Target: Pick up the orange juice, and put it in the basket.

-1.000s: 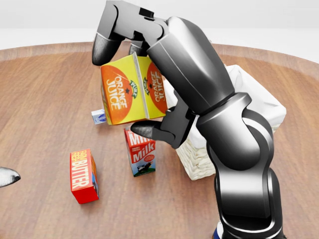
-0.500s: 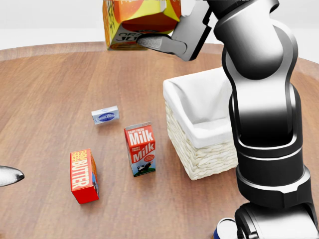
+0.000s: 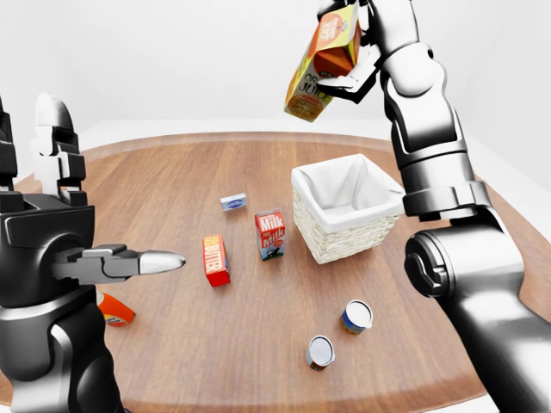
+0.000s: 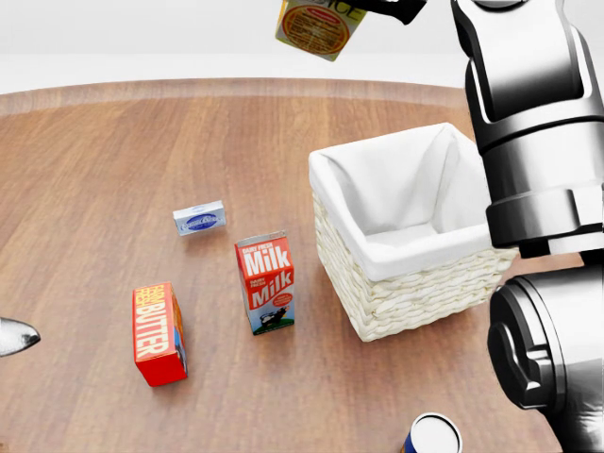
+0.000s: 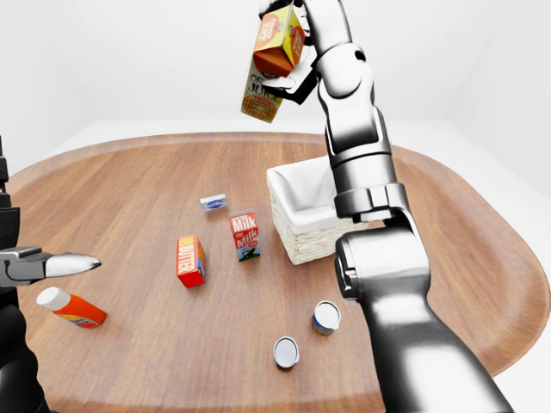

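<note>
Left-eye view: right robot hand point(image 3: 349, 52) grips the tilted juice point(image 3: 320, 64) high above the basket point(image 3: 344, 245); left robot hand point(image 3: 77, 249) spread.

Right hand point(image 5: 288, 43) gripping tilted orange juice point(image 5: 271, 60) — high above the basket point(image 5: 288, 225), milk carton point(image 5: 245, 234) beside it

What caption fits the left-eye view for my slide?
Right hand holds the orange juice tilted, high above the table, up-left of the basket.
</note>
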Motion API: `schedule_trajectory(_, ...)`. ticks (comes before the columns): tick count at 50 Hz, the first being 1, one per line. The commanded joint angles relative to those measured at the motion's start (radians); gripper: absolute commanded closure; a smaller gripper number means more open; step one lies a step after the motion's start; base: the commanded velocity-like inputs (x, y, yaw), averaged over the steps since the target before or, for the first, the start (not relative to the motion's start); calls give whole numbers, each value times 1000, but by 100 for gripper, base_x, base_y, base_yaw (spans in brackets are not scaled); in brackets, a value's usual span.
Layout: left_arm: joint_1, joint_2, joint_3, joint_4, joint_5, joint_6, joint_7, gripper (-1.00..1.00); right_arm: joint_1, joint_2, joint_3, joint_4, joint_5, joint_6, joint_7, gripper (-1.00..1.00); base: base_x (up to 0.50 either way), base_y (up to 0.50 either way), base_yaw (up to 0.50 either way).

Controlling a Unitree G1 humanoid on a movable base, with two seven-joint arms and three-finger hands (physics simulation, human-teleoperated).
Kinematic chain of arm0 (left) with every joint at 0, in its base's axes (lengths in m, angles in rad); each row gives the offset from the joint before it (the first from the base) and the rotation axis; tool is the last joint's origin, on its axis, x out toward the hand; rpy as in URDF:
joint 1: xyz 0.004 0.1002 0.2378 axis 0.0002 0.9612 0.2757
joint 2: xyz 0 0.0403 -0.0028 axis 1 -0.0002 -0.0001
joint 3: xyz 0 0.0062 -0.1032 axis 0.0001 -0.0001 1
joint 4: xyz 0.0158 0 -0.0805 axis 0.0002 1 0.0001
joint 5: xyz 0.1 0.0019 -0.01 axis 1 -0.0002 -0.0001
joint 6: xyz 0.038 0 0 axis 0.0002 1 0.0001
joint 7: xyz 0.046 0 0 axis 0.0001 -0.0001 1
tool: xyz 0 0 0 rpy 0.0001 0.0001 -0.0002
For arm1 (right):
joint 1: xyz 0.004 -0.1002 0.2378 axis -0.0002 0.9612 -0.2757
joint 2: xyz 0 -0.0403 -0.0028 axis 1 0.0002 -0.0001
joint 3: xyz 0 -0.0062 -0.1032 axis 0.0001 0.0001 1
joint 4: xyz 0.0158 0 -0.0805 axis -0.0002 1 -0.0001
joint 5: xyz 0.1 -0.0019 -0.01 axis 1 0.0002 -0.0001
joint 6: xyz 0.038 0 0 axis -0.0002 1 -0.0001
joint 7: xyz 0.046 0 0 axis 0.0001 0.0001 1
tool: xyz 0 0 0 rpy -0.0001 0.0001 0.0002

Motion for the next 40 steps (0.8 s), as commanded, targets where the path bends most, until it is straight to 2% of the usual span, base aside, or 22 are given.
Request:
schedule_trajectory(1, 0, 1, 3, -4, -3, 0, 1, -100, -162, -51, -16, 387, -4, -35, -106, 100, 0, 0, 0)
schedule_trajectory(6, -2, 0, -4, 10, 4, 0, -1, -100, -194, -50, -19, 476, -21, -58, -137, 100, 0, 0, 0)
schedule_trajectory(11, -5, 0, -12, 29, 13, 0, -4, -100, -204, -44, -25, 510, -36, -60, -155, 100, 0, 0, 0)
schedule_trajectory(22, -6, -2, -18, 37, 18, 0, -5, -100, -217, -24, -45, 563, -66, -25, -178, 100, 0, 0, 0)
schedule_trajectory(40, -3, -5, -21, 42, 20, 0, -7, -100, -197, -5, -64, 597, -135, 1, -221, 100, 0, 0, 0)
